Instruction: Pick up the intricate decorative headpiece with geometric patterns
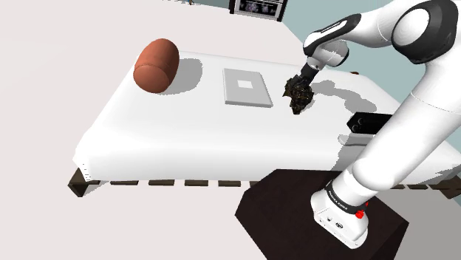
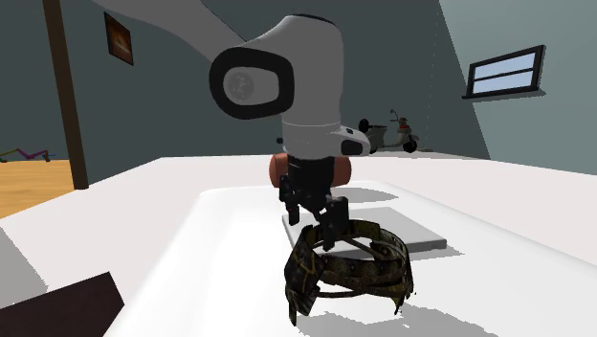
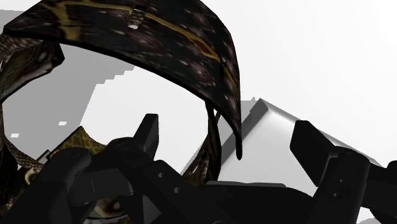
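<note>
Headpiece (image 1: pixel 298 97), one, between parted jaws, one brown cylinder (image 1: pixel 156 66), one grey slab (image 1: pixel 247 87)

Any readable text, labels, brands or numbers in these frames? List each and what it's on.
No text can be read.
Dark marking on the white arm base: too small to read.
Dark-framed picture on the far wall: blurred, no words legible.
Orange framed picture: no words legible.
Dark patterned headpiece: patterns only, no lettering.

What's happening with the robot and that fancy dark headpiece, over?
Tool open, fingers astride the headpiece rim, not clamped. Headpiece sitting on the white surface. Flat grey slab beside it, brown cushion farther off, neither in the way.
</note>
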### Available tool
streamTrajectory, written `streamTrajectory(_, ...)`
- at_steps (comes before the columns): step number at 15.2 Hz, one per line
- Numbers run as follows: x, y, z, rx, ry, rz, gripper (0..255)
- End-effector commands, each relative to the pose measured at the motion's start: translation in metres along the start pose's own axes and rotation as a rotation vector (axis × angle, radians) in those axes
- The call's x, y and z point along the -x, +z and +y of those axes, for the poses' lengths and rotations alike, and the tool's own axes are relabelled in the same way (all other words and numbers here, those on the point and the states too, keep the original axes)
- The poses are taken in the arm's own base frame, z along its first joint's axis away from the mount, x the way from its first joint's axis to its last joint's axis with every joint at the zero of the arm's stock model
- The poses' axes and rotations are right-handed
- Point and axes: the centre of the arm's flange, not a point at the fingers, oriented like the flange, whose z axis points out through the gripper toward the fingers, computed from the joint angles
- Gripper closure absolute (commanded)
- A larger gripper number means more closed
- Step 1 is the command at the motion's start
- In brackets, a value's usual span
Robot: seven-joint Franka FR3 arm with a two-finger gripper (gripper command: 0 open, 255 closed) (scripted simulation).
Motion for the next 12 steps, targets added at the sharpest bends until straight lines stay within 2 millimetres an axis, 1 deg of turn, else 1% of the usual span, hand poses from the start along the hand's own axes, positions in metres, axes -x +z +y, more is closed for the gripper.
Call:
streamTrajectory(1, 0.0, 0.002, 0.0, 0.0, 0.0, 0.001, 255)
streamTrajectory(10, 0.001, 0.002, 0.001, 0.0, 0.0, 0.0, 255)
streamTrajectory(12, -0.001, -0.009, -0.001, 0.0, 0.0, 0.0, 255)
